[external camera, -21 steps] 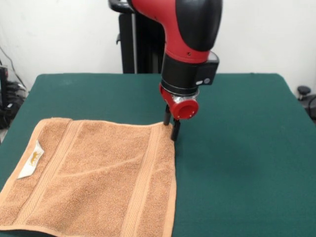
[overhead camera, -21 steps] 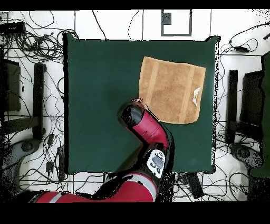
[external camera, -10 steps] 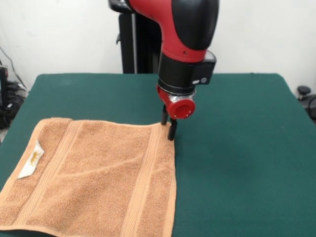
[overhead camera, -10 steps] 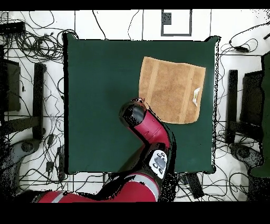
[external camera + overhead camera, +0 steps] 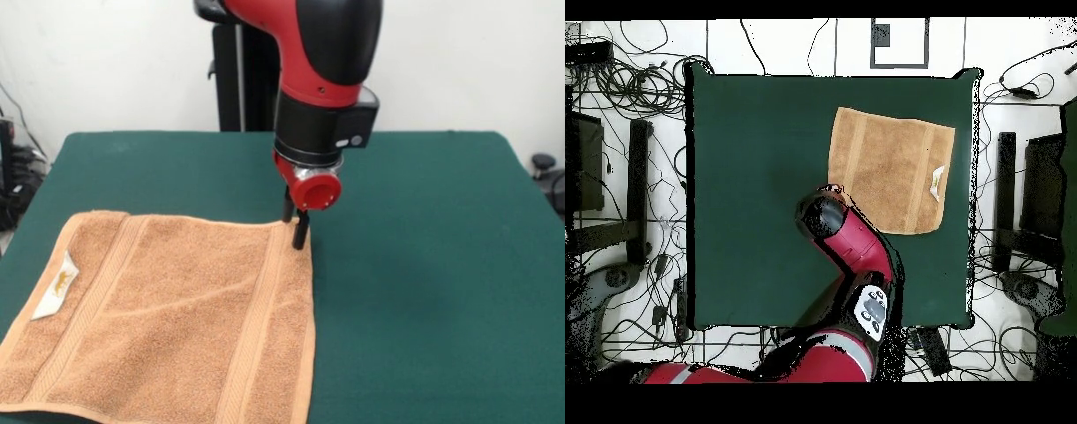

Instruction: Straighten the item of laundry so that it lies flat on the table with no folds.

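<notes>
Nearby, claw (image 5: 294, 228) at towel (image 5: 168, 318) corner, green table (image 5: 424, 265), floor cables (image 5: 625, 80).

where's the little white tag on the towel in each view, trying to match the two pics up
Front view: the tag lies on the towel's left border, at the picture's lower left.
Overhead view: the tag sits at the towel's right edge, right of centre in the picture's upper half.
Shared landmark: the towel corner by the claw, opposite the tagged side; in the overhead view it is the towel's lower left corner, where the arm ends.
</notes>
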